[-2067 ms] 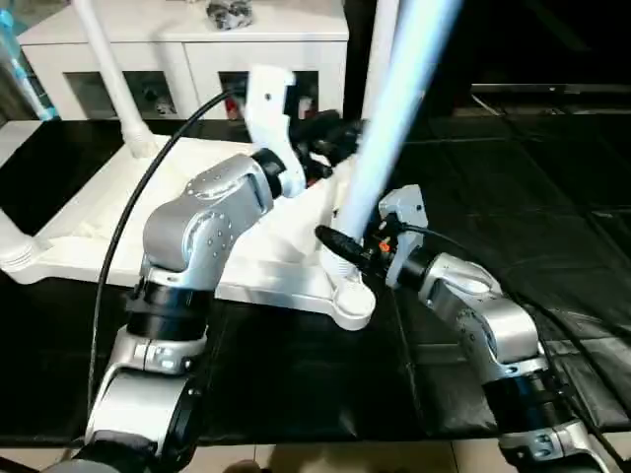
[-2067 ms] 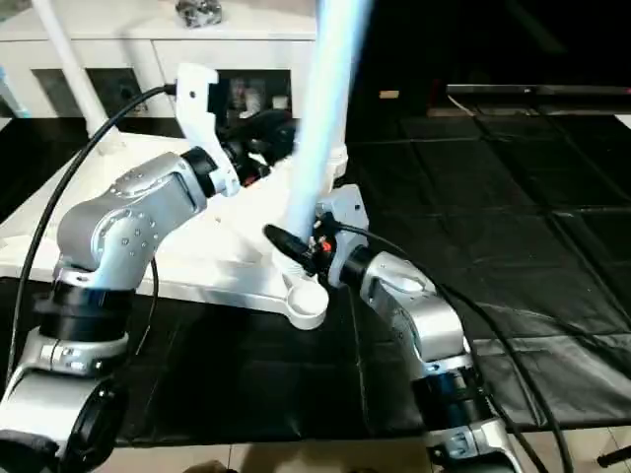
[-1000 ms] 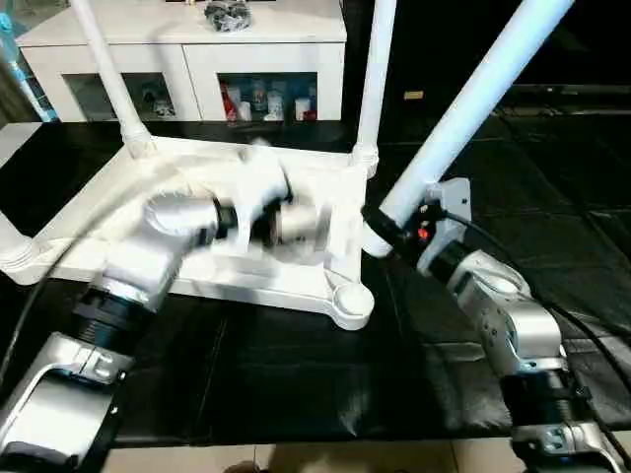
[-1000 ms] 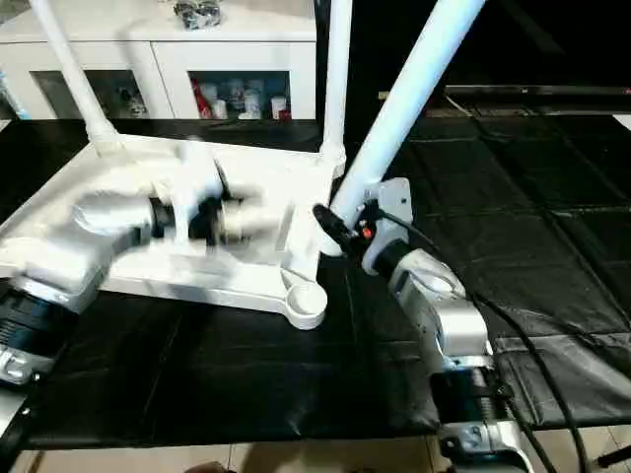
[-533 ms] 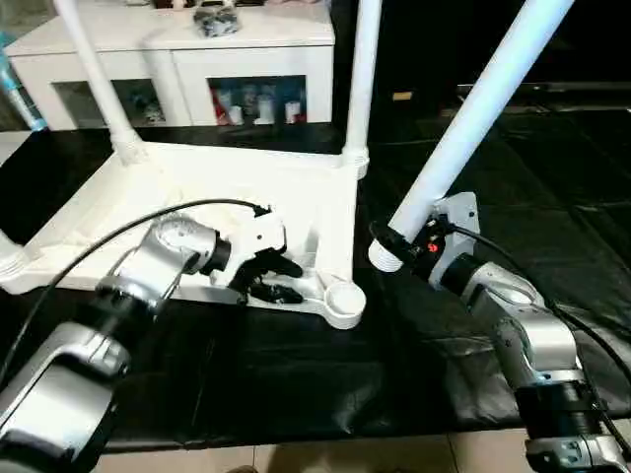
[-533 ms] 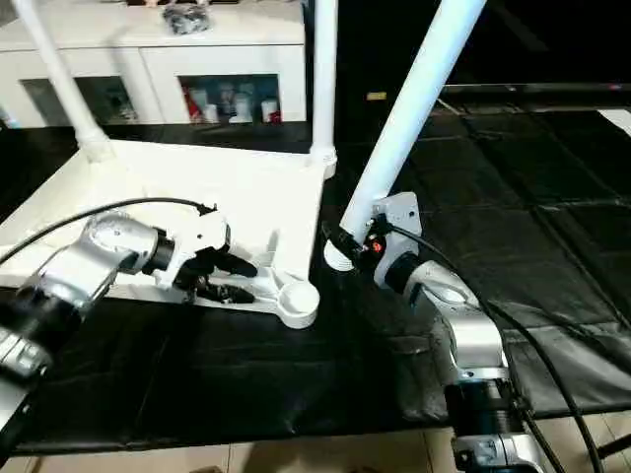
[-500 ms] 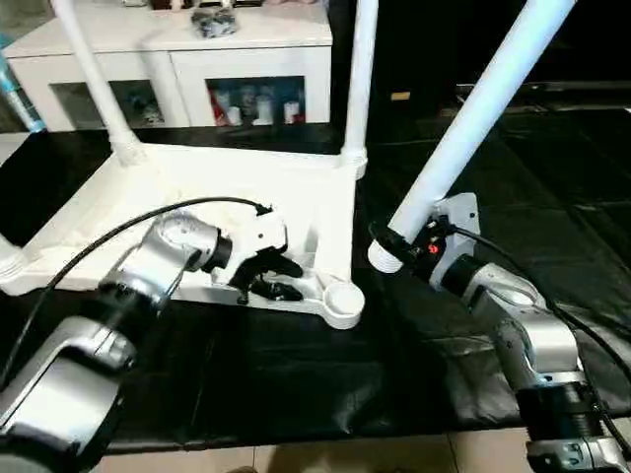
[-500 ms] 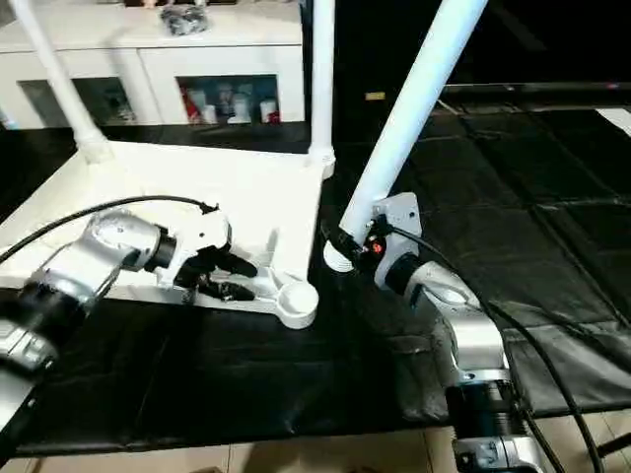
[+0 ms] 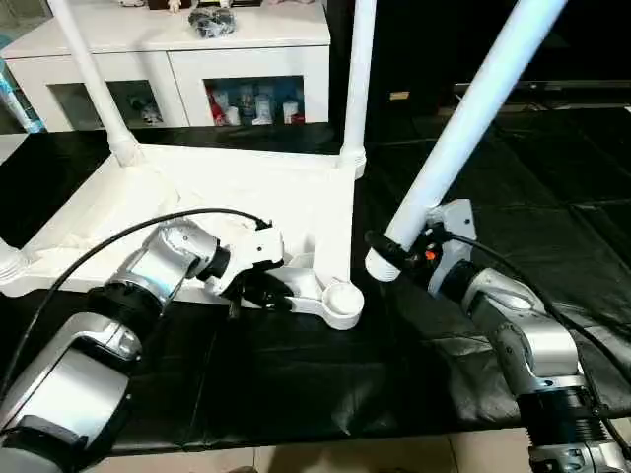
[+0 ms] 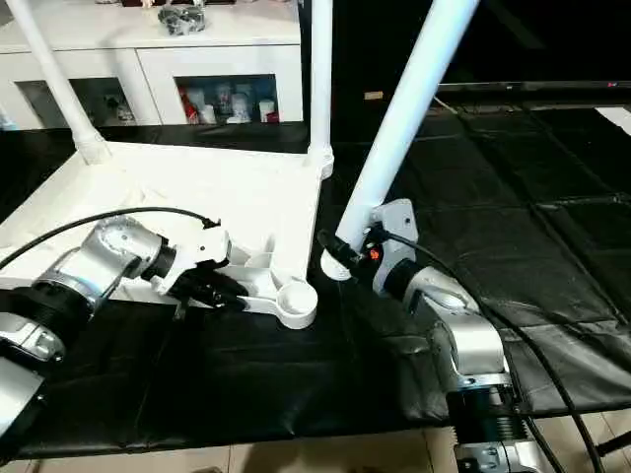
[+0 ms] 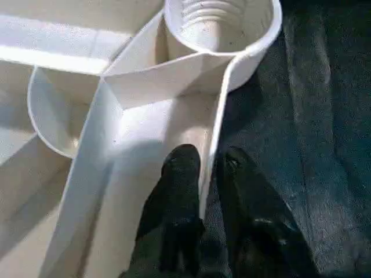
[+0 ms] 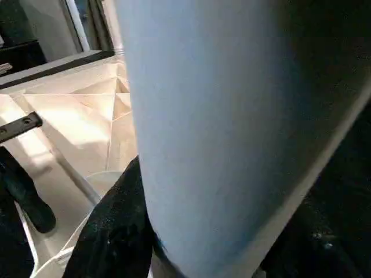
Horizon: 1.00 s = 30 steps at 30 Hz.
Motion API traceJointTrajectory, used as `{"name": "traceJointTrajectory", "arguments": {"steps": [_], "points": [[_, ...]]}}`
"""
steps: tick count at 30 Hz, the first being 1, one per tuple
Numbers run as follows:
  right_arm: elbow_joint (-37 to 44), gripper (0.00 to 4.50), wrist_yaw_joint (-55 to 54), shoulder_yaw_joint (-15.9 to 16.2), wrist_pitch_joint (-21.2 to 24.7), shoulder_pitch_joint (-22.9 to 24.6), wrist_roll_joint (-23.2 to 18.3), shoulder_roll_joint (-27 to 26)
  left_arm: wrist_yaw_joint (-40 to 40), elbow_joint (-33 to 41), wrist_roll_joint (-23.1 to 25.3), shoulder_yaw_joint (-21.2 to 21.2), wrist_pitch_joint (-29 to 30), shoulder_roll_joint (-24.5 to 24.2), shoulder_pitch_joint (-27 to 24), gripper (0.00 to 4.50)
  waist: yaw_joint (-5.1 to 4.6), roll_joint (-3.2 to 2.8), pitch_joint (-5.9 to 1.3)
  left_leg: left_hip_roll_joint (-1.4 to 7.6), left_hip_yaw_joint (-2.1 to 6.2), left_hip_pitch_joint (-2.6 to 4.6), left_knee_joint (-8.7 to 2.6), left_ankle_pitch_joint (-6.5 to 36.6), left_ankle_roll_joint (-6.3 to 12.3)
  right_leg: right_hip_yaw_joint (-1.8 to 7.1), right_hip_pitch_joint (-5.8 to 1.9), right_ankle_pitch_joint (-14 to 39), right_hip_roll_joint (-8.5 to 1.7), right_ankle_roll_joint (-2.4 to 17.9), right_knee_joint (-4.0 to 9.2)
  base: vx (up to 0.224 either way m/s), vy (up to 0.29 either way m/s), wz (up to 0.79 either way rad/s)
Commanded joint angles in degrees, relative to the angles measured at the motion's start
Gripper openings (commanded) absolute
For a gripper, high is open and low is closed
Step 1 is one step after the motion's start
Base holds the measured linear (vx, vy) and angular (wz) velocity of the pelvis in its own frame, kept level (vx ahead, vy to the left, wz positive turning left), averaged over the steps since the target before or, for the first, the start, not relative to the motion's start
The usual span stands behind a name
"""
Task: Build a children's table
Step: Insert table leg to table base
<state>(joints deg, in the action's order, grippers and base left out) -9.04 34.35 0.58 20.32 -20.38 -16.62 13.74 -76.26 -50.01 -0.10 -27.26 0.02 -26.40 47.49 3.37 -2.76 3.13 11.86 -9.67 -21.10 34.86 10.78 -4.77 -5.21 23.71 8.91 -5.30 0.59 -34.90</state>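
Note:
The white table top [image 9: 197, 187] lies upside down on the black mat. Two legs [image 9: 359, 79] stand upright in its back corner sockets, and a third corner [image 9: 8, 262] shows at the left edge. The front right socket [image 9: 342, 299] is empty, its threaded inside [image 11: 217, 23] visible. My left gripper [image 9: 268, 293] is shut on the top's front rim beside that socket, with one finger [image 11: 181, 174] on each side of the thin wall. My right gripper [image 9: 386, 248] is shut on the fourth leg [image 9: 463, 128]. The leg tilts up to the right, its lower end [image 9: 380, 266] just right of the empty socket.
A white cabinet with glass doors [image 9: 187, 59] stands behind the table top, with small items on it. The black mat [image 9: 296, 384] covers a table in front and to the right. A black cable [image 9: 118, 241] loops over my left forearm.
My left arm swung down from above the top and closed on the front rim. My right gripper carried the leg off the front socket to its right and tilted it.

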Motion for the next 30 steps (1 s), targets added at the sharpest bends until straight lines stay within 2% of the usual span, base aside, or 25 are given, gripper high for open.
{"name": "traceJointTrajectory", "arguments": {"steps": [1,2,5,10,14,15,17,19,20,22,25,26,28,30], "points": [[1.22,1.93,0.76,0.84,0.44,-0.61,-0.15,0.14,0.52,-1.39,1.32,0.58,0.16,0.09,0.93,0.39,0.21,-0.04,-4.2,0.47,0.08,0.4,-4.39,13.64,0.13,2.52,-3.8,17.38,-2.79,11.35,4.6,0.0,0.0,0.0],[1.18,1.93,0.8,0.95,0.41,-0.66,-0.07,0.07,0.81,-1.71,1.84,0.3,0.31,0.08,0.84,0.19,0.17,-0.01,-4.19,0.54,0.1,0.32,-4.45,13.42,0.21,2.53,-3.8,17.13,-2.75,11.28,4.56,0.0,0.0,0.0],[1.33,1.93,0.73,1.06,0.59,-0.91,-0.12,-0.12,2.19,-2.72,2.49,0.75,1.95,0.54,0.76,0.09,0.13,-0.04,-4.12,0.49,0.09,0.37,-4.46,13.74,0.16,2.51,-3.77,17.83,-2.78,11.07,4.66,0.0,0.0,0.0],[1.32,1.93,0.63,0.54,1.76,-1.47,-1.12,-0.45,6.73,-2.2,0.55,3.72,10.39,2.36,-0.11,0.0,-0.19,0.19,-4.01,0.36,0.16,0.03,-4.44,13.38,0.46,2.38,-4.0,19.27,-2.75,10.94,4.71,0.0,0.0,0.0],[1.4,1.93,0.01,-0.36,3.28,-1.8,-2.3,-1.33,12.89,-1.32,-2.23,7.63,18.32,4.96,-0.91,0.0,-0.48,0.35,-4.03,0.25,0.13,0.06,-4.3,12.94,0.87,2.31,-3.94,20.71,-2.73,10.52,4.98,0.0,0.0,0.0],[1.45,1.93,-0.67,-0.92,4.15,-2.04,-2.98,-1.99,16.31,0.19,-4.49,10.37,21.79,6.71,-1.81,0.0,-0.78,0.23,-4.02,0.26,0.08,-0.04,-4.24,12.45,1.07,2.26,-3.98,19.26,-2.61,11.42,4.75,0.0,0.0,0.0],[1.51,1.93,-1.45,-1.33,4.93,-2.22,-3.5,-2.71,19.94,2.34,-6.82,13.43,25.18,8.74,-3.02,0.0,-0.99,0.24,-4.17,0.22,0.02,-0.08,-4.12,11.78,1.45,2.17,-4.09,18.17,-2.56,11.95,4.74,0.0,0.0,0.0],[1.54,1.93,-1.93,-1.14,5.16,-2.12,-3.39,-3.13,21.85,6.32,-6.79,14.45,27.77,9.95,-5.02,0.0,-1.05,0.3,-4.33,0.35,0.13,-0.26,-4.13,10.68,1.95,2.18,-4.2,16.86,-2.6,12.13,4.61,0.0,0.0,0.0],[1.64,1.93,-1.99,-0.97,5.26,-2.0,-3.33,-3.21,22.44,7.93,-6.14,14.22,28.48,10.12,-5.87,0.0,-0.99,0.1,-4.32,0.32,0.04,-0.1,-4.09,10.42,2.39,2.18,-3.97,16.14,-2.54,12.24,4.74,0.0,0.0,0.0],[1.89,1.93,-2.12,-0.67,5.39,-1.71,-3.27,-3.36,23.74,10.94,-5.25,13.85,29.53,10.4,-7.58,0.0,-1.06,0.05,-4.39,0.41,0.02,-0.11,-4.2,9.79,2.75,2.2,-4.03,14.54,-2.38,12.26,4.64,0.0,0.0,0.0],[2.01,1.93,-2.14,-0.58,5.47,-1.59,-3.29,-3.36,23.22,13.59,-4.49,12.79,28.52,10.18,-9.16,0.0,-1.0,0.03,-4.26,0.45,0.01,0.03,-4.34,10.48,2.78,2.15,-3.93,15.58,-2.38,11.82,4.88,0.0,0.0,0.0],[2.16,1.93,-2.1,-0.56,5.72,-1.55,-3.16,-3.31,21.44,17.61,-3.25,10.56,26.22,9.2,-11.46,0.0,-0.88,-0.05,-4.27,0.59,0.14,0.12,-4.45,10.84,2.58,2.19,-3.93,16.27,-2.57,11.52,5.0,0.0,0.0,0.0],[2.17,1.93,-1.65,0.12,5.44,-1.54,-2.38,-2.74,19.42,20.99,-1.08,7.57,21.37,7.32,-13.56,0.0,-1.11,-0.17,-4.18,0.7,0.13,0.17,-4.64,12.11,2.19,2.21,-3.77,17.78,-2.49,10.62,5.16,0.0,0.0,0.0],[2.23,1.93,-1.42,0.55,5.29,-1.55,-2.1,-2.33,17.94,23.15,-0.47,6.23,19.75,6.08,-14.8,0.0,-1.09,-0.39,-4.13,0.73,0.02,0.4,-4.68,12.2,1.73,2.36,-3.5,16.11,-2.32,10.78,4.99,0.0,0.0,0.0]]}}
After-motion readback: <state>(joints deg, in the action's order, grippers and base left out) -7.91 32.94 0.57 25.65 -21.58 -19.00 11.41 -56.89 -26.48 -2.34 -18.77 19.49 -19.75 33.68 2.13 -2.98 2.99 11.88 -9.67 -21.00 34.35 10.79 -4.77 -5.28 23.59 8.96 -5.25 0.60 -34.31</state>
